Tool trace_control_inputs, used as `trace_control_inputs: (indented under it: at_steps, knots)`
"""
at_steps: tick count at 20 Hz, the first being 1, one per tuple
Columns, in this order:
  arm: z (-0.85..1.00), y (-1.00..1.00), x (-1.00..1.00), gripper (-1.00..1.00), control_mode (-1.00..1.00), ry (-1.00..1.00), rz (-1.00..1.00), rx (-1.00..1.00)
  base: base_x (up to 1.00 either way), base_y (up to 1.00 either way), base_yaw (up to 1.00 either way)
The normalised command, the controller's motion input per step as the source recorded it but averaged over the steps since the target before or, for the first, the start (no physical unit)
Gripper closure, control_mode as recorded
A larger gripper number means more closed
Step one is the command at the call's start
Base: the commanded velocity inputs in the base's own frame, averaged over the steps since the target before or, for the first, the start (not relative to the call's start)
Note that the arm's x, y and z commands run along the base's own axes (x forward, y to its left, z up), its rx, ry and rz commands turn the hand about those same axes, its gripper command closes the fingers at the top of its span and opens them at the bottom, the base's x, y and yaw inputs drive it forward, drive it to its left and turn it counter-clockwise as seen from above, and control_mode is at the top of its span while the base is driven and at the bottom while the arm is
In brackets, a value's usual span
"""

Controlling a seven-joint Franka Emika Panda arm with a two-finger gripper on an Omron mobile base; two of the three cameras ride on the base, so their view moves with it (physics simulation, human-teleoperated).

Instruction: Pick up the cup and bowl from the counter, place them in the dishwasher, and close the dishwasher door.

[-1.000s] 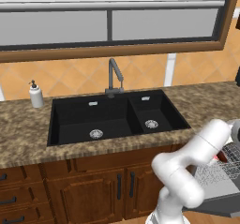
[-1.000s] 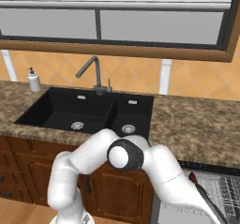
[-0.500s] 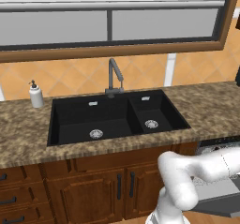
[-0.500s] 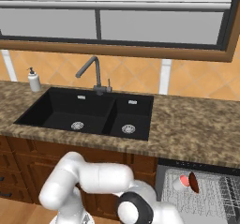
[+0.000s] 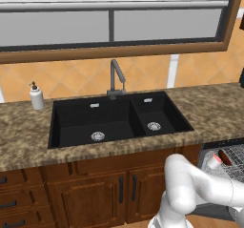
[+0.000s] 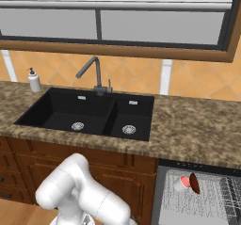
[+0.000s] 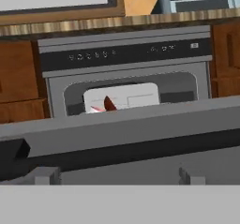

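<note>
Your end effector (image 7: 117, 178) sits low in front of the dishwasher (image 7: 126, 78), jaws spread wide, nothing between them. The dishwasher door (image 7: 122, 129) is down, its edge a grey band across the hand view. Cup (image 6: 181, 183) and bowl (image 6: 194, 183) lie together on the rack (image 6: 207, 203), bowl apparently on edge against the cup. Granite countertop (image 6: 197, 130) runs to the right of the black sink (image 6: 89, 113); soap bottle (image 5: 36, 97) far left.
</note>
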Motion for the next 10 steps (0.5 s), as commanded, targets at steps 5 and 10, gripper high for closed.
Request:
trace_control_inputs:
  at_steps: [5, 10]
  knots:
    - [-0.75, -0.29, 0.73, -1.0, -1.0, -0.02, 0.12, 0.0, 0.0, 0.0, 0.0]
    - [-0.98, -0.15, 0.9, -1.0, -1.0, 0.0, 0.13, 0.0, 0.0, 0.0, 0.0]
